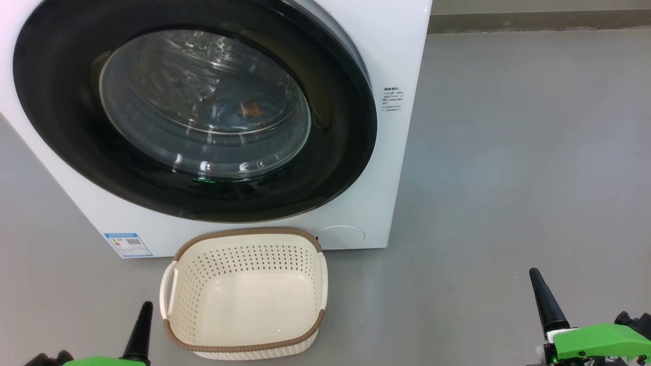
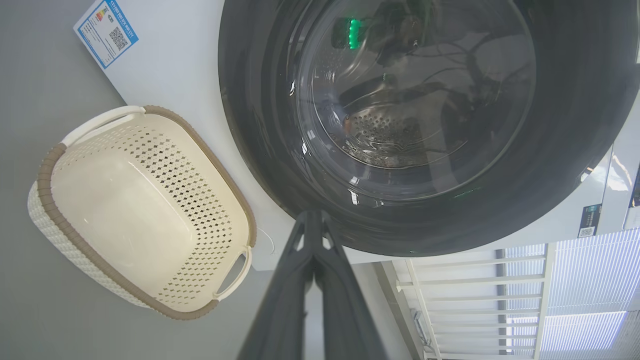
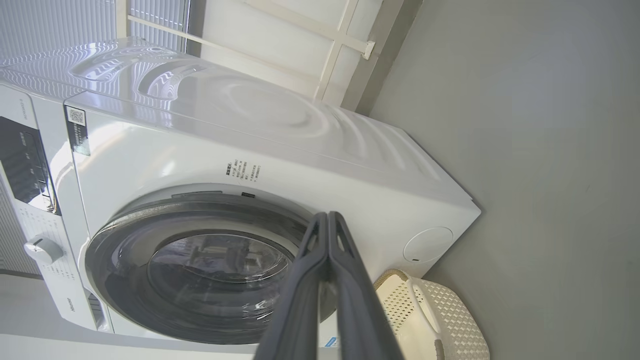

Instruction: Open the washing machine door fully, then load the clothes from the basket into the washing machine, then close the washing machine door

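Nearest the camera, both arms are hanging low and idle. The left gripper (image 1: 146,307) is showing its two dark fingers pinched together with nothing between them, and the right gripper (image 1: 535,277) is sitting the same way, tips pressed shut and carrying nothing. Neither one is touching anything.

Just past them, the basket (image 1: 249,305) is sitting on the grey floor (image 1: 508,152) right in front of the machine, nearly touching its base, and it's looking totally bare inside, just a shiny cream bottom and the perforated walls.

Behind that, the washing machine door (image 1: 203,107) is lying flat against the front of the washing machine (image 1: 396,51), so it's reading as shut, though I can't tell whether the latch has actually caught. Through the bulging glass I'm making out a small orange-brown patch that I'm taking for the clothes (image 1: 249,109), lying low in the drum. It's too dim and full of reflections to count garments.

So I'm calling this basically wrapped up: the loading is looking done and the door is looking closed. If anything is left, I'm guessing it's only a firm push on the black rim to be sure it's seated.
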Controlling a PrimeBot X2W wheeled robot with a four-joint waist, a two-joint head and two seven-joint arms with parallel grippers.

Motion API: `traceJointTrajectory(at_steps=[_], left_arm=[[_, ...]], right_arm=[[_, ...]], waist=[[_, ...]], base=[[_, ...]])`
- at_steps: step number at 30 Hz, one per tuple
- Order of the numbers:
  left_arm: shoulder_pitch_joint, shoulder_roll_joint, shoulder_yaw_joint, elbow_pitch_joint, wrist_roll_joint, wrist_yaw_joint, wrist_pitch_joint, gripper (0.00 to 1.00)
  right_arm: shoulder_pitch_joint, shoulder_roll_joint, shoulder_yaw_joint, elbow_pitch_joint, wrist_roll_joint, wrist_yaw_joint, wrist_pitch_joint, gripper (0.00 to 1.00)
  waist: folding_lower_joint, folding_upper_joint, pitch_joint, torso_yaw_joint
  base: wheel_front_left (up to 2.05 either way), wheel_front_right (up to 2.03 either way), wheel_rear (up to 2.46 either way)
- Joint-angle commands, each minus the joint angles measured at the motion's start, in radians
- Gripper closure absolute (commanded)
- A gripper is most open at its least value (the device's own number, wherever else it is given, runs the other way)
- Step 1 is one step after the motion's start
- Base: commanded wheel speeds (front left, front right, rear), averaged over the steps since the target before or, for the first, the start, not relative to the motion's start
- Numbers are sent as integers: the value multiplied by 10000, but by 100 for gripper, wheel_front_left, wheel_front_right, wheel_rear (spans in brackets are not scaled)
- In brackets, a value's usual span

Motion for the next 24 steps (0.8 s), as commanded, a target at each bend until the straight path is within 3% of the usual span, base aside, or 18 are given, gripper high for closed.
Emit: traceJointTrajectory(at_steps=[1,24], left_arm=[[-500,134,321,-179,-229,-25,56,100],[-733,126,542,-147,-2639,-28,739,100]], right_arm=[[-355,-4,65,-320,229,-42,67,100],[-400,271,-192,-635,2275,-53,749,100]], waist=[[0,0,-6,7],[0,0,-140,143]], base=[[0,0,0],[0,0,0]])
